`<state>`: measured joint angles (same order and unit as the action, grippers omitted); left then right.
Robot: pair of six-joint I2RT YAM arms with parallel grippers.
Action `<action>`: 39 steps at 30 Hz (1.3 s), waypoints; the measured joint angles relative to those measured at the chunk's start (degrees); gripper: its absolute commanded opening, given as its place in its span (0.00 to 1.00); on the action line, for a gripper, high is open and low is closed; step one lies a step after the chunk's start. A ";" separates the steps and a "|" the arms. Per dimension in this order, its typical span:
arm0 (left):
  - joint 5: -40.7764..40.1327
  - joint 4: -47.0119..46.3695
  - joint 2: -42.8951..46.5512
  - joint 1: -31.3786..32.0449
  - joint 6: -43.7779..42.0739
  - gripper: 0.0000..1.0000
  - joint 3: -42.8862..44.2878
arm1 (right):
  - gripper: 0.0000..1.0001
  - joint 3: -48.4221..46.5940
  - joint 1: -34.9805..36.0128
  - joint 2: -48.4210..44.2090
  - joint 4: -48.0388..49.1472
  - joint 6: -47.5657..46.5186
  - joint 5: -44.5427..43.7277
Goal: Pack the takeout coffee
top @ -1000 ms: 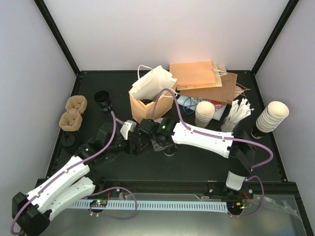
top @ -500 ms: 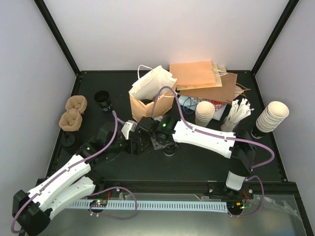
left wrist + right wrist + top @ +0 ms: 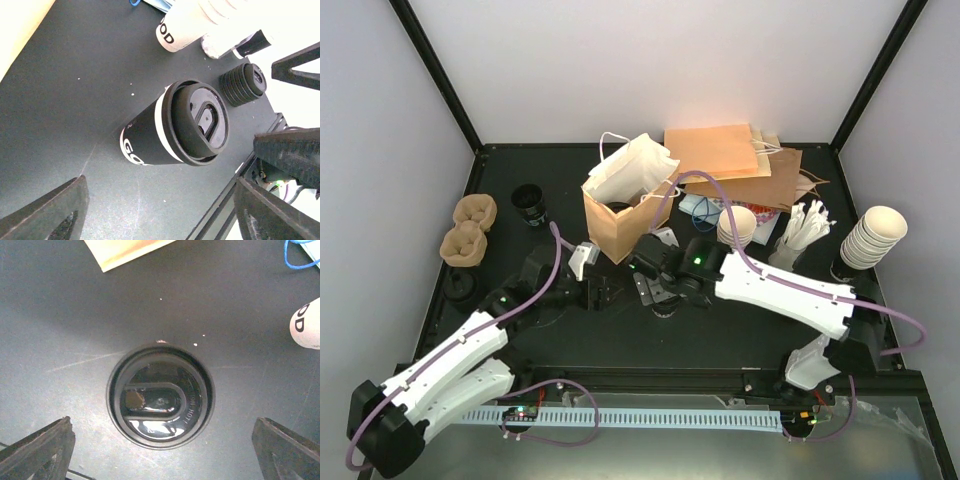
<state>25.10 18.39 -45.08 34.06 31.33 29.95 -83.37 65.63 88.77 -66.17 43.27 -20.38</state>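
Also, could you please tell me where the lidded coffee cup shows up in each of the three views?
Top external: lidded coffee cup mid-table, mostly hidden under the right arm.
Left wrist: cup in the centre, seen obliquely, lid towards the right.
Right wrist: cup in the centre, lid seen from above.
Shared landmark: the nearby white cup stack.

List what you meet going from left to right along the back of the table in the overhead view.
Brown cup carriers, black cup, open paper bag, short stack of white cups, bundle of white sticks, tall stack of white cups.
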 measured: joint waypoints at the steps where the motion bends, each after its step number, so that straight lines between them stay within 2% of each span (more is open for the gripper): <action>1: 0.15 -0.24 -0.37 -0.11 0.15 0.93 0.00 | 1.00 2.19 -0.09 -1.68 1.53 -1.42 0.33; 5: 0.74 -1.57 -1.84 -0.33 0.48 0.93 0.00 | 1.00 4.28 -0.22 -1.68 2.38 -4.20 0.57; 16: 2.58 -7.52 -8.66 -0.37 3.87 0.76 -2.47 | 1.00 7.02 -0.42 -0.28 4.96 -6.99 2.86; 24: 3.21 -10.47 -11.85 -1.03 4.94 0.63 -2.60 | 0.94 7.02 -1.99 1.25 6.34 -7.02 3.80; 29: 4.00 -12.74 -14.62 -1.38 5.18 0.60 -2.54 | 0.87 7.04 -3.41 1.33 7.26 -7.06 4.61; 39: 6.69 -16.20 -18.71 -1.44 5.62 0.57 -2.19 | 0.86 7.19 -3.69 3.89 7.39 -7.02 5.42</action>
<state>31.79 2.20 -63.79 32.62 36.95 27.77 -76.18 61.93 92.66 -58.78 36.25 -14.96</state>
